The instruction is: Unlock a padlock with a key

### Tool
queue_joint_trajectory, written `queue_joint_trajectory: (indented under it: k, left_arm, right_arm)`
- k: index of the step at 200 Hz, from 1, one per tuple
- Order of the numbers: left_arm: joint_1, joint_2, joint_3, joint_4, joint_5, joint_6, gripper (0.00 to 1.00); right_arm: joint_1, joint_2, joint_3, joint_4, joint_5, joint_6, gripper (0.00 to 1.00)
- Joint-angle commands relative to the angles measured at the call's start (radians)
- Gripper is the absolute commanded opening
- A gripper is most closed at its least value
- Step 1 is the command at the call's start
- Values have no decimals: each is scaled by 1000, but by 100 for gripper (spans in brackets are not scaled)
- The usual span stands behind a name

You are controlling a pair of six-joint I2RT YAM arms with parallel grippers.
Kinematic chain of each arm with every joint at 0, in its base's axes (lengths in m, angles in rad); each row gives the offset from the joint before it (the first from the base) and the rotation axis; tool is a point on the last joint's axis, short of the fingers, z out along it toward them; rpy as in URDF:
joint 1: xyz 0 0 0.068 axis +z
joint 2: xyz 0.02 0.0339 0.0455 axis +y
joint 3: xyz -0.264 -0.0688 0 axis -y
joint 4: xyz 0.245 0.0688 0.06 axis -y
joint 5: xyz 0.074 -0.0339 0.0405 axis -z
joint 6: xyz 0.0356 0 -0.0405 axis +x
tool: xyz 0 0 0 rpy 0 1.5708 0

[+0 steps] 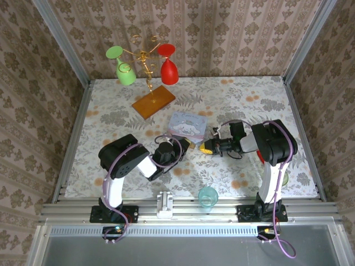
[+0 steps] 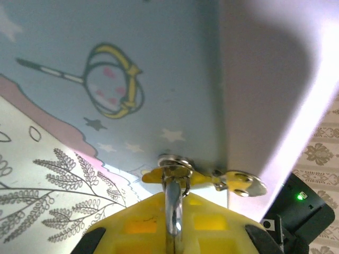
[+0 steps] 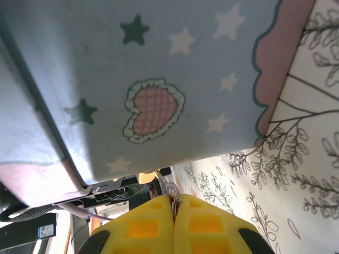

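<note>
Step in hand: bringing the key to the keyhole, ahead of insertion. The left fingers [image 2: 158,210] are closed tight on the padlock [image 2: 173,186]. Its thin silvery shackle rises from between the yellow pads to the hasp [image 2: 237,183] on the near side of the tin box [image 2: 159,69]. The brass body sits just beyond the pads and faces the right fingers. The right fingers [image 3: 184,212] are pressed fully together, with a small metal piece, probably the key [image 3: 171,189], pinched at their tips; it is too small and blurred to confirm. In the overhead view the two sets of fingers face each other, close together, just near of the tin box at the middle of the counter [image 1: 249,105], one reaching in from the left and one from the right. Judged progress: both parts are gripped and the lock is not yet opened. The next move calls for a fine, straight advance of the key into the keyhole, then a twist, with the left grip steadying the body. The keyhole's position cannot be told, and the box is cut off by the frame edges in both wrist views.
</note>
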Motion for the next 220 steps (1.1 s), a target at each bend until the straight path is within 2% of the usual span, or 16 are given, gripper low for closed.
queue_joint_trajectory:
  k: [1,16,70,97,113,136,160,198,220]
  left_arm:
    - [-42,27,27,33,104,4,0]
    - [-42,23,24,33,93,13,0]
    - [-37,-7,15,32,71,24,0]
    - [-40,-8,15,32,77,24,0]
    - [-42,-10,12,32,73,17,0]
    - [-37,-13,18,33,67,13,0]
    - [-29,-21,32,32,75,18,0]
    - [-32,-22,38,32,93,14,0]
    - [-40,-23,33,32,89,17,0]
  right_arm:
    - [34,-28,15,-23,64,12,0]
    - [47,-37,-12,-5,101,30,0]
    - [71,-27,-176,375,254,313,0]
    - [71,-34,-147,323,256,292,0]
    - [98,-48,-150,366,262,332,0]
    - [137,-73,-155,308,295,302,0]
    - [139,-64,-190,375,305,336,0]
    - [119,-59,-170,335,310,288,0]
    - [160,-82,-169,400,346,314,0]
